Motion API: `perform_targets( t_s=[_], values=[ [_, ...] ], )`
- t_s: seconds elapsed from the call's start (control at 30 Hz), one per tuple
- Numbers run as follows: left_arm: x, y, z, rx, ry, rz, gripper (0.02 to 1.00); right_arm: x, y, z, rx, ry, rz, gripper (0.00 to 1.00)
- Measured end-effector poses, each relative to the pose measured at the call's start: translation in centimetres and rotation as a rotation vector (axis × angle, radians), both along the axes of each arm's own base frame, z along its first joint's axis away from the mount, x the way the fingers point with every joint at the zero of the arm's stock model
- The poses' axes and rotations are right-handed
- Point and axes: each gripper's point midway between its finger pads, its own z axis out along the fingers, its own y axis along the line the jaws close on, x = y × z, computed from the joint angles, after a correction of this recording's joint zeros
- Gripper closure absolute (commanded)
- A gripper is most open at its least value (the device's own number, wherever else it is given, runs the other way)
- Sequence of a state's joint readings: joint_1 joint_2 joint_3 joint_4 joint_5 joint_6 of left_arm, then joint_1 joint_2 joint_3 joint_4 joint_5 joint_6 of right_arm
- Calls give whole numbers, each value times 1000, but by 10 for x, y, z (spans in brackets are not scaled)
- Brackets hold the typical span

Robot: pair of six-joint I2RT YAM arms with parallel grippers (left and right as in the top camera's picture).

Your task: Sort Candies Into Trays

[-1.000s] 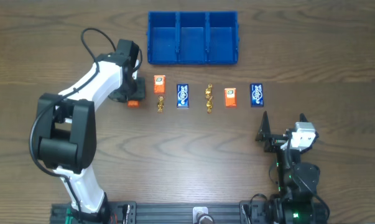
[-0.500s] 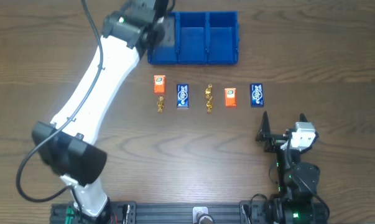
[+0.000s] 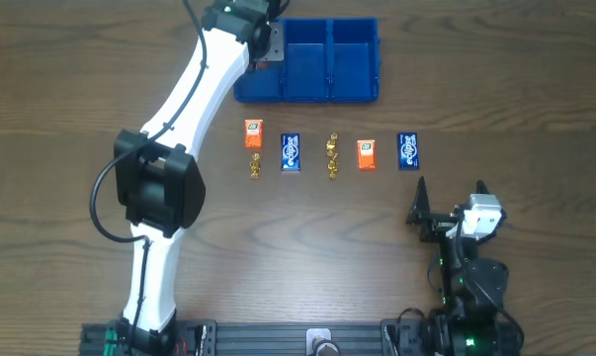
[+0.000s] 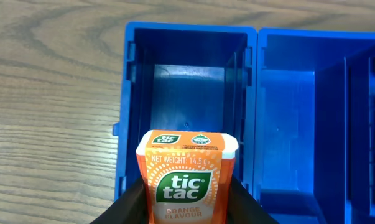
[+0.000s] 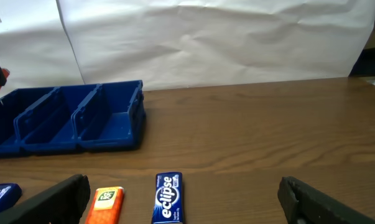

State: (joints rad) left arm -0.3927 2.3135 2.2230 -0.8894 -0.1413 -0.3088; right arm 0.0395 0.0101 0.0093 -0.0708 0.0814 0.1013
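Over blue tray (image 4: 187,27) left compartment | left fingers (image 4: 129,204) pinching orange candy box (image 4: 187,177) | right fingers (image 5: 50,198) spread apart

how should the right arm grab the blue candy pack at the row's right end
Probably from straight above, jaws closing across the two long edges at mid-length. The blue candy pack lies flat on the table, so only its thin sides offer purchase, and width is its shorter span.

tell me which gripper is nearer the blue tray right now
Left. The left gripper is over the blue tray's end compartment, holding an orange candy box. The right gripper sits near its base, the candy row between it and the tray.
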Motion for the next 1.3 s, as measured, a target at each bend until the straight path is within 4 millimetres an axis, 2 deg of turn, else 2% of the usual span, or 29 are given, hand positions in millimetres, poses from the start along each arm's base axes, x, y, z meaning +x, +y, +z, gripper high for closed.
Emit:
perform_targets(
  t_s=[0.2,0.23,0.37,0.4,0.47,0.6,0.67,0.7,0.8,0.83,0.9,0.93,1.0,1.07,1.13,1.2,1.3],
  values=[
    [2,5,0,-3,1,14,757,0,0,0,0,0,0,1],
    [2,6,0,-4,1,16,680,0,0,0,0,0,0,1],
    [2,7,0,-2,2,15,187,0,0,0,0,0,0,1],
    [2,7,0,-7,2,24,110,0,0,0,0,0,0,3],
    [-2,7,-2,-9,19,29,47,0,0,0,0,0,0,1],
    [-20,10,-2,-4,81,36,31,0,0,0,0,0,0,1],
    [-36,10,12,-4,106,37,34,0,0,0,0,0,0,5],
    [-46,9,26,-7,105,35,34,0,0,0,0,0,0,1],
    [-82,-1,90,-71,7,20,36,0,0,0,0,0,0,1],
    [-95,-4,103,-94,-26,13,40,0,0,0,0,0,0,3],
    [-118,-2,115,-130,-68,12,58,0,0,0,0,0,0,1],
    [-127,1,111,-135,-68,18,69,0,0,0,0,0,0,3],
    [-132,8,84,-120,-38,41,88,0,0,0,0,0,0,1],
    [-129,10,42,-88,9,55,106,0,0,0,0,0,0,1],
    [-136,16,-14,-29,114,68,115,0,0,0,0,0,0,1],
    [-143,21,-47,8,188,81,117,0,0,0,0,0,0,1],
    [-139,23,-71,14,228,103,141,0,0,0,0,0,0,1]
  ],
)
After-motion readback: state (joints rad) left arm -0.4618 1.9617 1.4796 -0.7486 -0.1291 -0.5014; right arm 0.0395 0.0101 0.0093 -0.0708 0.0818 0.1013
